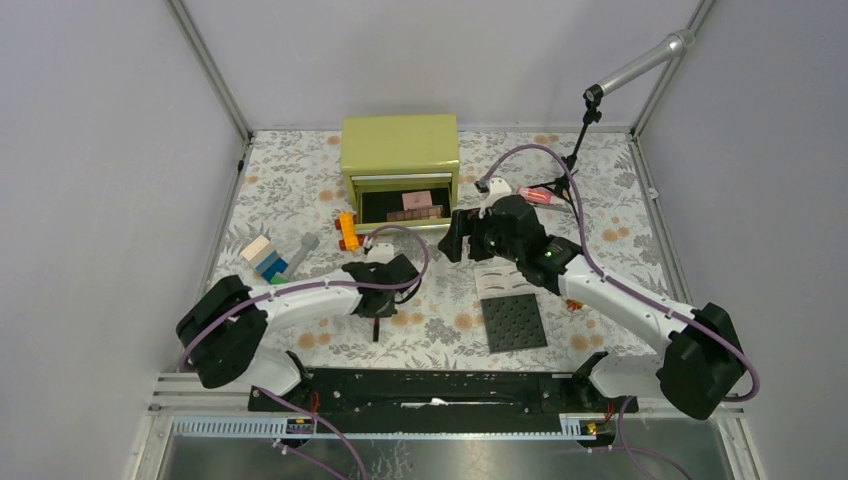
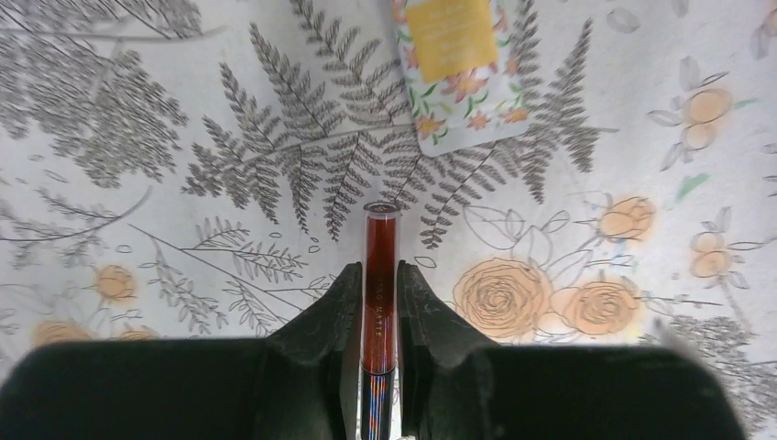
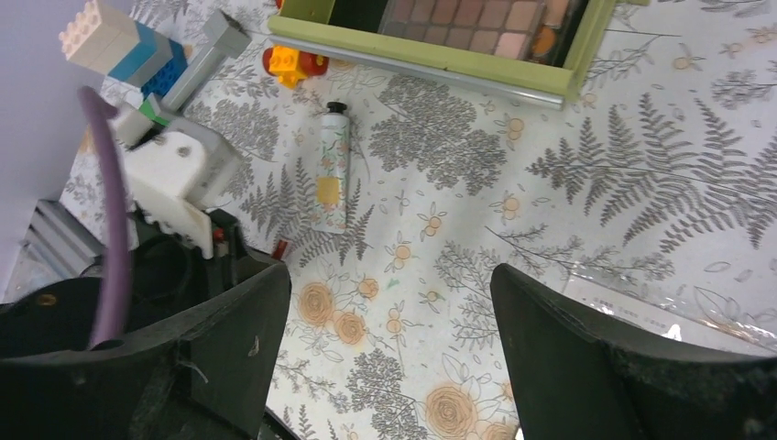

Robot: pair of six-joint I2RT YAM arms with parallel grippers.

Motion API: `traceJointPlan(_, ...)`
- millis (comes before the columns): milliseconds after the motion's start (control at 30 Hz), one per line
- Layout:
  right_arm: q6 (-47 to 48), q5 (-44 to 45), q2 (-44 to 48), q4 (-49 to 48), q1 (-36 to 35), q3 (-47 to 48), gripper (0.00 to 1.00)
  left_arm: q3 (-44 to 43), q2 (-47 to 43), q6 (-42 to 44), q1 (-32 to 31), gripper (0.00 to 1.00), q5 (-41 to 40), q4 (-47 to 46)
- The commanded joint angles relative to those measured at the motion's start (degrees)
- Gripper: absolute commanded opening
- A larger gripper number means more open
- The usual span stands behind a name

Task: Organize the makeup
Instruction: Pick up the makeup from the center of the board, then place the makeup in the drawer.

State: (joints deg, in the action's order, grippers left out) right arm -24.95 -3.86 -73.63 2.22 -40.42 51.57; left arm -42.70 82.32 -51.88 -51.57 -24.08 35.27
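Left pincer [image 2: 377, 280] pressed together on the lip tube [image 2: 380, 266]: a slim, clear barrel with red fill, lying lengthwise between the fingers. Its rounded end pokes out ahead of the tips; its dark cap end runs back toward the palm. Whether it is off the cloth [image 2: 229, 110] yet, cannot tell. Judgement: light, stiff, smooth and round. It won't bend, but it could slip forward along the pads if tipped nose-down, or roll if let go on the flat. The lengthwise pinch gives long contact; best kept level, hold on the barrel rather than the cap. Cream tube [image 2: 458, 64] lies just ahead of the tips, a little to the right, apart from the lip tube. It looks soft-walled, so take it across the body near the cap. Right pincer [image 3: 385, 302] spread wide, holding nothing; the drawer [image 3: 412, 55] with the palette [image 3: 467, 16] is ahead of it.
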Motion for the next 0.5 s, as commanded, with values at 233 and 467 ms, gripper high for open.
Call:
traceJointPlan(233, 2.5, 7.5, 7.4, -1.5, -0.3, -2.7, 0.88, -21.4, -1.9, 26.9, 0.3, 0.0, -13.9, -4.3)
traceJointPlan(467, 4.6, 17.1, 16.5, 4.4, -0.3, -3.2, 0.88, -29.0, 6.8, 45.9, 4.8, 0.0, -8.7, -15.3)
